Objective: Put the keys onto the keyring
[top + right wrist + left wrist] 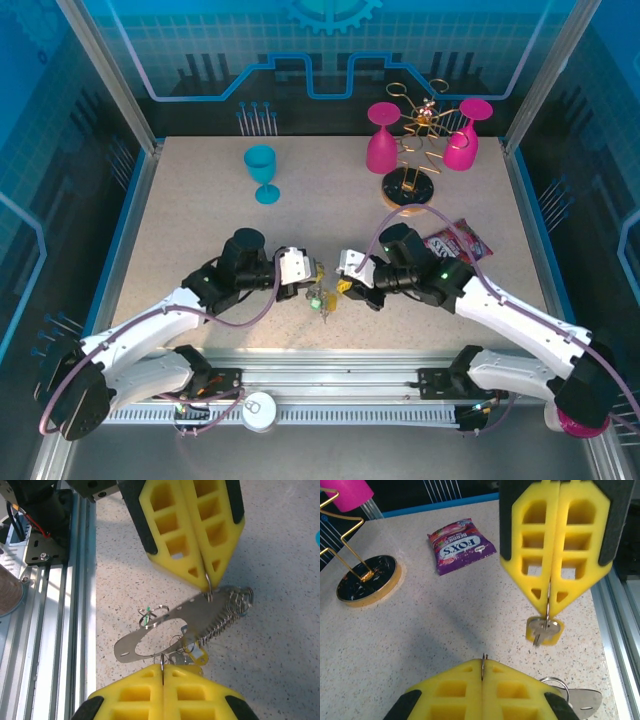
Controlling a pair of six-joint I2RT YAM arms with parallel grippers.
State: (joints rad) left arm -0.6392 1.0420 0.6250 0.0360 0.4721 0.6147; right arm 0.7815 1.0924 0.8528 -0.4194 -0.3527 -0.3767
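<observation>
- Right wrist view: your left gripper (pixel 207 582), fully closed, pinches the keyring (pixel 200 615) at its fingertips.
- Your right gripper (pixel 547 607), also closed, holds a yellow key (pixel 545 630).

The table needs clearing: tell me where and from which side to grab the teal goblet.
Take the teal goblet by its thin stem, coming in level from the near side: it stands upright, with bowl and foot flaring wider above and below.

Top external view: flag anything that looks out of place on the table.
A Fox's sweet packet lies loose beside the right arm, near the gold rack's round base. It has no part in a key job. Nothing looks spilled or broken.
</observation>
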